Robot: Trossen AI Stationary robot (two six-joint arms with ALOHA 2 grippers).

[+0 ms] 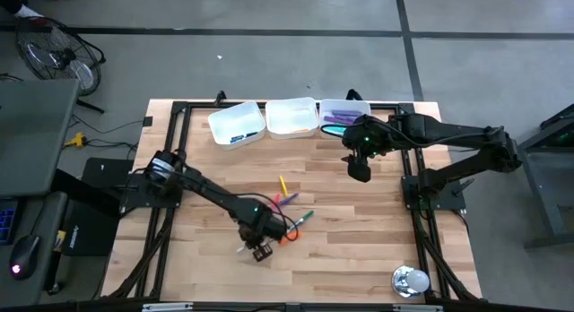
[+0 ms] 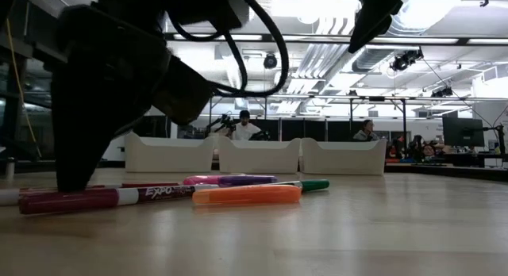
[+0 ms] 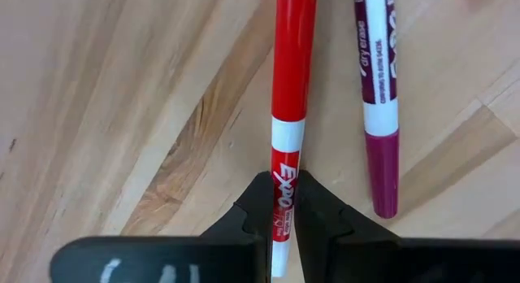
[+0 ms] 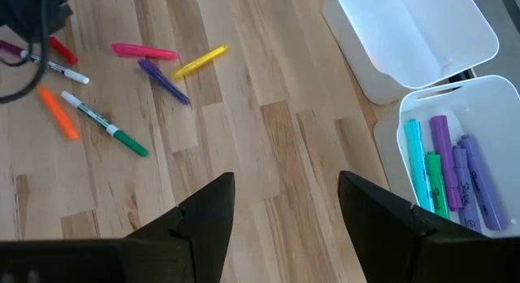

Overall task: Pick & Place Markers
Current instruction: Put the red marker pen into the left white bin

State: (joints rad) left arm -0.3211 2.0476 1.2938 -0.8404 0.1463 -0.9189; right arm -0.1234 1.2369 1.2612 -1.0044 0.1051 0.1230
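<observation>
My left gripper point(image 1: 260, 252) stands near the table's front middle, pointing down, shut on a red marker point(image 3: 292, 63) with a white barrel. A maroon marker point(image 3: 378, 88) lies right beside it on the wood. More markers lie loose behind it: pink point(image 4: 144, 50), yellow point(image 4: 199, 61), purple point(image 4: 162, 80), orange point(image 4: 58, 112) and green-capped point(image 4: 106, 123). My right gripper point(image 4: 284, 218) hangs open and high over the table's far right, near the trays, with nothing between its fingers. My left gripper pinches the red marker's white barrel point(image 3: 283, 181) between its two fingers, close to that barrel's end. The fingers come from above, pointing down, and lie across the marker. The marker lies level; whether it is clear of the wood I cannot tell.
Three white trays stand along the far edge: left point(image 1: 237, 124), middle point(image 1: 292, 117) and right point(image 1: 345, 115). The right tray point(image 4: 487, 104) holds several teal, green and purple markers. A shiny round object point(image 1: 411, 281) sits at the near right corner. People sit in the room beyond.
</observation>
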